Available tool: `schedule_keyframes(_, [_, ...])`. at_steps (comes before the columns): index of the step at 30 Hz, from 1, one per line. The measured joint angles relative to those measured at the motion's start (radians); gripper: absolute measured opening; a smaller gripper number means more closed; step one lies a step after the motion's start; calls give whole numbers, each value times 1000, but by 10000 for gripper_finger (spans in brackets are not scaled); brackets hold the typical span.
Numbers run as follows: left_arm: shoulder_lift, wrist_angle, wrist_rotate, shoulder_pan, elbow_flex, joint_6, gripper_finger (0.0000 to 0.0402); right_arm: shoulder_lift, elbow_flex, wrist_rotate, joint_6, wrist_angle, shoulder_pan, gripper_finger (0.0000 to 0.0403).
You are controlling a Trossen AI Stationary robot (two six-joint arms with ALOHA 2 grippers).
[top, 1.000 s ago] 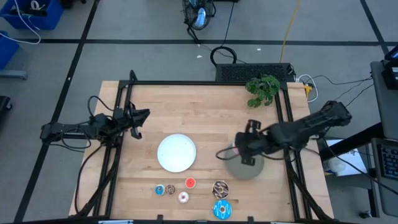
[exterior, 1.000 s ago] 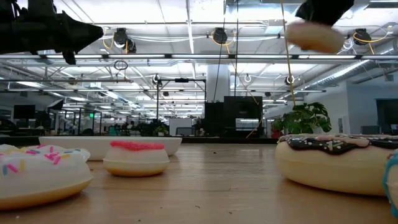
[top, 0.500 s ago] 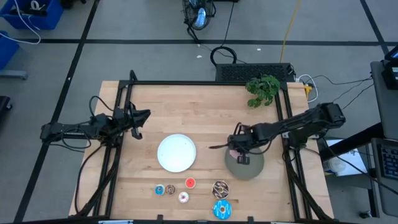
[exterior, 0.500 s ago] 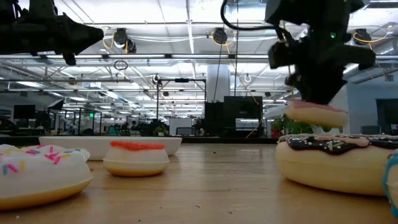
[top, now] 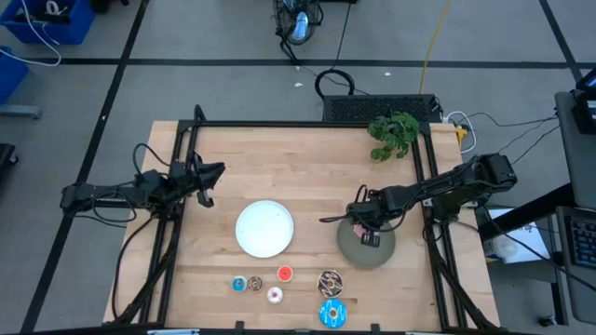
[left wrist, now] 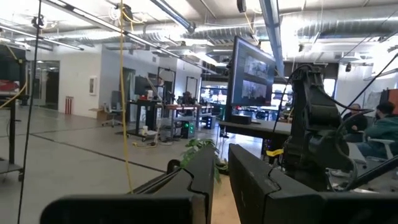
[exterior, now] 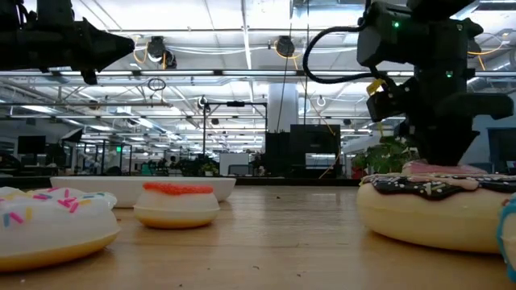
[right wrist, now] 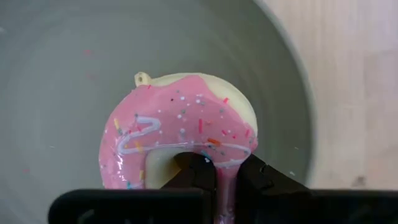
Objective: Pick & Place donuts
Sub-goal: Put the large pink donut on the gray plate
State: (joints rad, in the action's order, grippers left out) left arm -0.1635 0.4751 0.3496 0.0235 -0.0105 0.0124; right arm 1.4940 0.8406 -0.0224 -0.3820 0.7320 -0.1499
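The right tool is down over the grey plate, which sits on the right side of the wooden table. In the right wrist view its two dark fingers are pressed together on the rim of the pink donut, one tip inside the hole, so the tool is grasping the donut. The donut lies inside the grey plate; whether it already rests on the plate's surface cannot be told.

The left tool hangs near the left edge of the table, well apart from everything, with its fingers drawn close together and nothing between them.

The white plate sits near the middle of the table. Along the near edge lie the other donuts: a tiny blue one, a tiny brown one, a red-orange one, a whitish-pink one, the brown speckled donut and, nearest the edge, the larger blue donut. A small green plant stands at the far right corner.
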Motion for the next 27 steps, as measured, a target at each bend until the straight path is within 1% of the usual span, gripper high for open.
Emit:
schedule_keyframes(5, [0,0,0,0,0,0,51,0,-1,0,-14,2,0,55])
schedule_keyframes(13, [0,0,0,0,0,5,51,0,-1,23,-26,51,0,156])
schedule_keyframes(16, [0,0,0,0,0,5,51,0,-1,22,-26,82,0,187])
schedule_keyframes(22, [0,0,1,0,0,8,51,-3,6,19,5,106,1,221])
schedule_keyframes(27, [0,0,2,0,0,10,51,-4,68,-75,76,167,-9,237])
